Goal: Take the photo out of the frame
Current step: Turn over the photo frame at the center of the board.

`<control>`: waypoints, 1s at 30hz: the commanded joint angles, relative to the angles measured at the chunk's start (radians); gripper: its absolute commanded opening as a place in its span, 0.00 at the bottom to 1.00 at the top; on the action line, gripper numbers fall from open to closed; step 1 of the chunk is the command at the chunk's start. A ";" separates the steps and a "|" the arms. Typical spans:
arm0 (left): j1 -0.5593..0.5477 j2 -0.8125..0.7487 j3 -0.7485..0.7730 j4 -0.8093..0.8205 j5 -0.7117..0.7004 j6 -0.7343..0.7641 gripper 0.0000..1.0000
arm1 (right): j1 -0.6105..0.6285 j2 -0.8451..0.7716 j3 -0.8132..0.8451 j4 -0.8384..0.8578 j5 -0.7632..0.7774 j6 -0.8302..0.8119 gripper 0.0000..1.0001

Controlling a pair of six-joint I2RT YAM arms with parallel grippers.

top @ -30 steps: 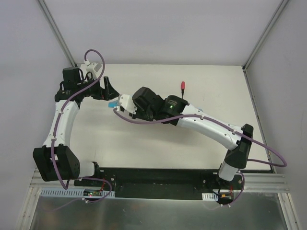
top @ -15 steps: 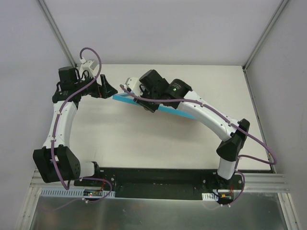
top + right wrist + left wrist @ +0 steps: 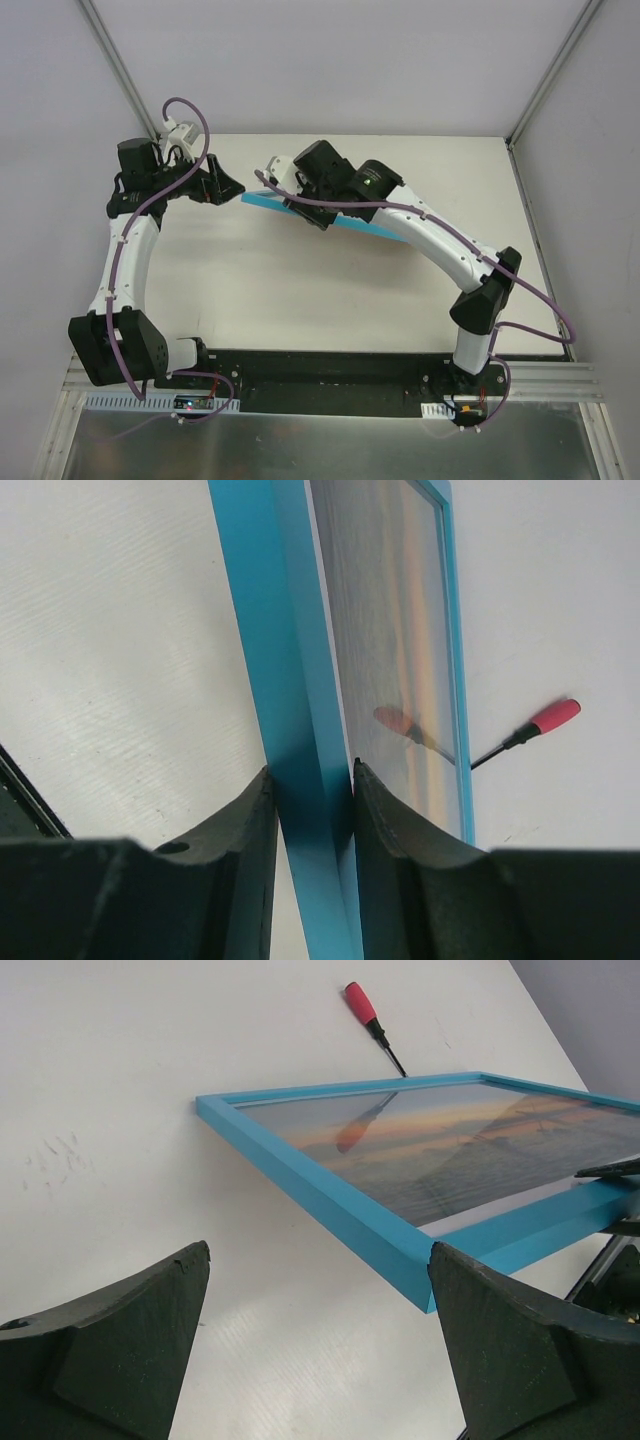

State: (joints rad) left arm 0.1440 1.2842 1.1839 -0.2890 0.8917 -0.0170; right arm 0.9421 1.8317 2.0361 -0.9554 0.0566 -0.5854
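The frame [image 3: 290, 630] has a turquoise border and stands lifted and tilted, a thin blue strip [image 3: 350, 225] from above. Behind its glass lies the photo [image 3: 390, 630], an orange sunset over blue water [image 3: 470, 1150]. My right gripper [image 3: 310, 770] is shut on the frame's border, one finger on each side; from above it sits mid-table [image 3: 288, 197], partly hidden under its wrist. My left gripper [image 3: 320, 1260] is open just left of the frame's near corner [image 3: 330, 1200], not touching it; it sits at the back left [image 3: 228, 185].
A small red-handled screwdriver [image 3: 365, 1010] lies on the white table beyond the frame, also seen past the frame's far edge [image 3: 540, 722]. The table [image 3: 300, 290] ends at walls behind and on both sides.
The right arm shifted slightly toward the back and turned the frame a little, so more of its blue border now shows from above. The left gripper shifted slightly and stayed open.
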 commanded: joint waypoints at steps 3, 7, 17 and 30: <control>-0.004 -0.043 -0.033 -0.053 0.131 0.023 0.90 | 0.000 -0.103 0.041 0.165 0.177 0.027 0.00; -0.003 -0.069 -0.040 -0.048 0.220 0.060 0.91 | 0.000 -0.100 0.036 0.156 0.160 0.032 0.00; -0.003 -0.100 0.008 -0.045 0.280 0.123 0.97 | -0.020 -0.123 0.050 0.116 0.052 0.055 0.00; -0.003 -0.097 0.037 -0.044 0.297 0.112 0.98 | -0.078 -0.129 0.101 0.121 0.023 0.068 0.00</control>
State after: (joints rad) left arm 0.1436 1.2018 1.1896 -0.3481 1.1282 0.0731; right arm 0.9077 1.7679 2.0453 -0.8875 0.1139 -0.5591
